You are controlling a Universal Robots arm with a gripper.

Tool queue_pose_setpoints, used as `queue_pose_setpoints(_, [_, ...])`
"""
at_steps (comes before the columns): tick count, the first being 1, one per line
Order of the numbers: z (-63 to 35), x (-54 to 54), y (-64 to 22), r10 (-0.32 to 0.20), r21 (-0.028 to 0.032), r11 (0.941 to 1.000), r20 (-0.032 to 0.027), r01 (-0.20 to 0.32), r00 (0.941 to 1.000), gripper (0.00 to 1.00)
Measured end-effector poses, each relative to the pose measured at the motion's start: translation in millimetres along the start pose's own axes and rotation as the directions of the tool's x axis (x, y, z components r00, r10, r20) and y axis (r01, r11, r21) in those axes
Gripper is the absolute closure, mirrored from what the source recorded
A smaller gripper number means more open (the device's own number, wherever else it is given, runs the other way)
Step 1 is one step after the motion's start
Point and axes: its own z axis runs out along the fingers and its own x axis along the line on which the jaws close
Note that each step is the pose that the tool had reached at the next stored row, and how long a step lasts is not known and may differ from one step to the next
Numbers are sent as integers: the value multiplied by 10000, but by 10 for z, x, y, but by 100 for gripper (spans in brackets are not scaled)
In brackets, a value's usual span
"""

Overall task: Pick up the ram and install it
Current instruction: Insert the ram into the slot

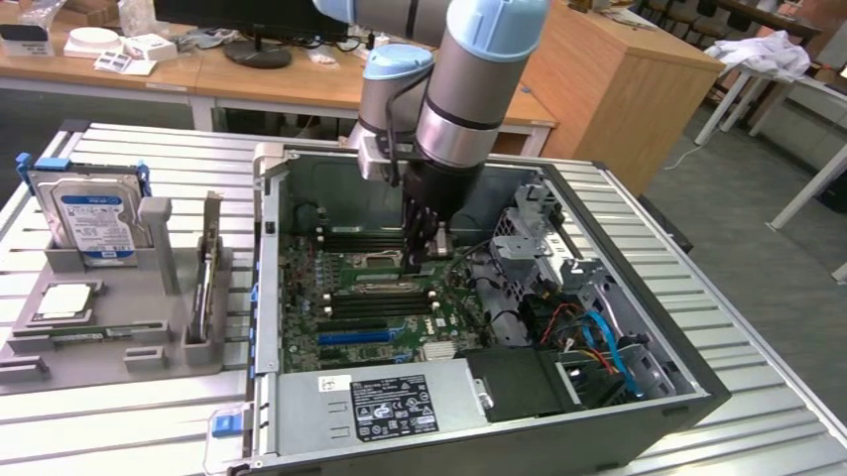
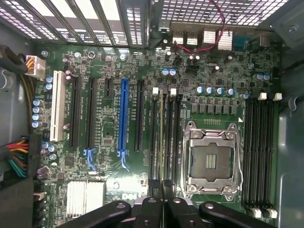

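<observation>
Gripper (image 1: 421,263) inside the case (image 1: 269,327), fingers (image 2: 151,213) pinched narrow on the ram (image 2: 161,142) (seen edge-on), just beside the socket (image 2: 211,159).

The claw (image 1: 421,256) hangs inside the open case (image 1: 636,428), above the motherboard (image 1: 307,342).

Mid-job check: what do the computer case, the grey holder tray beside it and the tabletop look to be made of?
Computer case: likely painted sheet metal, dark matte thin folded walls.
Holder tray: probably plastic, uniform matte grey, blocky moulded shapes.
Tabletop: seemingly aluminium, pale ribbed slats with sheen.
</observation>
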Motion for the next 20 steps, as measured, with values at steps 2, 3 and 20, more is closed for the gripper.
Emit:
queue_pose_setpoints(2, [17,0,0,3,0,10000,1,-3,10000,88])
queue_pose_setpoints(3, [26,1,0,6,1,10000,1,-6,10000,88])
queue_pose_setpoints(20, [148,5,2,39,0,10000,-1,-39,10000,88])
